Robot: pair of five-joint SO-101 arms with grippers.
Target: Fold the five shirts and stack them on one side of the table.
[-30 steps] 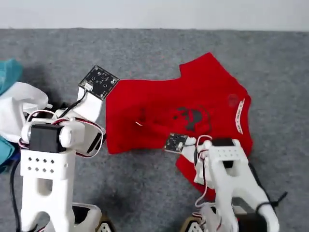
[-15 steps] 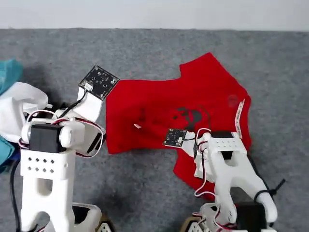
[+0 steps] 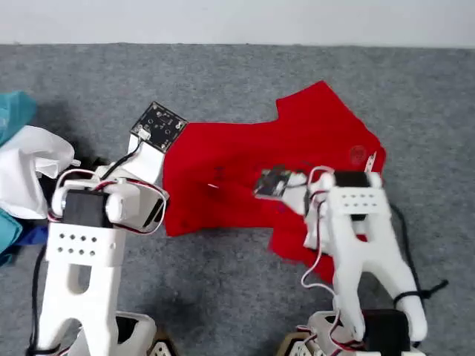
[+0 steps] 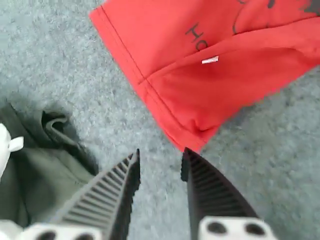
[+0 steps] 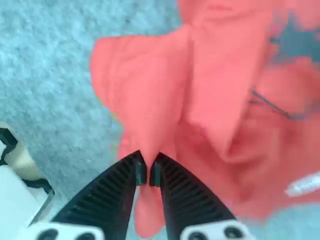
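Note:
A red shirt (image 3: 245, 174) with a dark print lies partly folded in the middle of the grey table. My right gripper (image 5: 147, 172) is shut on a fold of the red shirt (image 5: 215, 100) and holds it lifted above the cloth. In the high view the right arm (image 3: 349, 215) stands over the shirt's right half. My left gripper (image 4: 159, 162) is partly open well above the table, close to the corner of the red shirt (image 4: 200, 85) and not touching it. The left arm (image 3: 104, 215) stands beside the shirt's left edge.
At the table's left edge lies a heap of other shirts: teal (image 3: 13, 115), white (image 3: 30, 167) and a dark olive one (image 4: 35, 170) next to my left gripper. Bare grey table (image 3: 223, 74) spreads behind and in front of the red shirt.
My right gripper has closed on the shirt's near right part and lifted it a little. The left arm has shifted slightly right and forward.

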